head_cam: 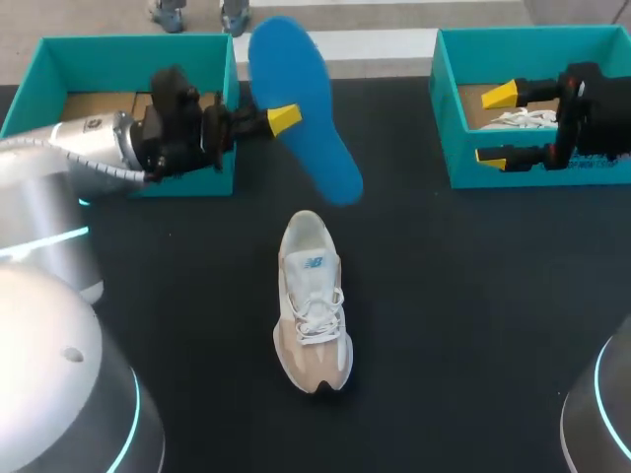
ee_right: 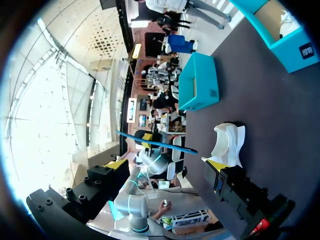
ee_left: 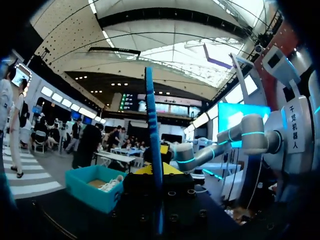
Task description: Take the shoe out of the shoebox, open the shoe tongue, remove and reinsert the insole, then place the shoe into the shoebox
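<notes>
The blue insole [head_cam: 301, 108] is held up in the air, above the table's far middle, by my left gripper [head_cam: 282, 119], which is shut on its edge. In the left wrist view the insole [ee_left: 154, 145] stands edge-on between the fingers of that gripper [ee_left: 152, 172]. A white and beige shoe [head_cam: 314, 301] lies on the black table, its toe toward the robot. My right gripper [head_cam: 496, 126] hangs open over the right teal shoebox [head_cam: 463, 158], holding nothing. From the right wrist view, the shoe [ee_right: 227, 145] and the insole [ee_right: 155, 142] lie ahead of the open right gripper [ee_right: 167, 165].
A second teal shoebox [head_cam: 227, 118] stands at the far left behind my left wrist. The right shoebox holds another white shoe [head_cam: 523, 120]. Black table surface [head_cam: 473, 315] spreads around the shoe.
</notes>
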Robot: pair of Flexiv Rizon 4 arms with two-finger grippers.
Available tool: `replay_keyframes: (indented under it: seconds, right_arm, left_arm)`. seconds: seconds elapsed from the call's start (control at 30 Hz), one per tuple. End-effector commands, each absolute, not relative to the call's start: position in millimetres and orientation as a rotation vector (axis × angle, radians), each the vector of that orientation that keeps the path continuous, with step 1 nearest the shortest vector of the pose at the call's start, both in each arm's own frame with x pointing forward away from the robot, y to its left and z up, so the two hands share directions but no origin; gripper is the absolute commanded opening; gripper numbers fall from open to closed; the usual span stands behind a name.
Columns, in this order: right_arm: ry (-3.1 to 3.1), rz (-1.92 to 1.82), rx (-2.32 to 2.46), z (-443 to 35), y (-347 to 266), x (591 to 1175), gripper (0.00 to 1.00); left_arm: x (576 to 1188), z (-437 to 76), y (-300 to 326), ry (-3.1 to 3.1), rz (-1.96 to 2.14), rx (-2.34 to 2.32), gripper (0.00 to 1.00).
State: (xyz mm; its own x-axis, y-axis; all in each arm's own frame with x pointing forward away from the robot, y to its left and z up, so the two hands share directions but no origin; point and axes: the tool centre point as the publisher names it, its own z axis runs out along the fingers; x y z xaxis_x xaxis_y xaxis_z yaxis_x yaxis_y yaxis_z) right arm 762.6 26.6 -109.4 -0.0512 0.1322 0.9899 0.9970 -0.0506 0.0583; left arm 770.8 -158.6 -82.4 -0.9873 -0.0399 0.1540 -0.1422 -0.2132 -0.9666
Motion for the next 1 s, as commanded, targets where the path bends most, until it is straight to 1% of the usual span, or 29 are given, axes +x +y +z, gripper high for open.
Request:
replay_keyframes:
  seconds: [0.03,0.1,0.27,0.83,0.9,1.0]
  right_arm:
    - [-1.321,-1.224,-1.320,-110,28,764,1.00]
    - [-1.321,-1.224,-1.320,-110,28,764,1.00]
    - [-1.321,-1.224,-1.320,-110,28,764,1.00]
    - [-1.321,-1.224,-1.320,-110,28,764,1.00]
    - [-1.361,-1.222,-1.319,-105,30,763,1.00]
    - [-1.468,-1.124,-1.457,-99,37,756,1.00]
  left_arm:
    - [781,-77,-163,-1.685,1.726,0.429,0.00]
    - [778,-74,-165,-1.623,1.592,0.454,0.00]
    - [771,-70,-165,-1.420,1.436,0.445,0.00]
    - [765,-72,-168,-1.363,1.442,0.467,0.00]
    - [766,-78,-169,-1.372,1.420,0.503,0.00]
    - [768,-87,-168,-1.395,1.414,0.608,0.00]
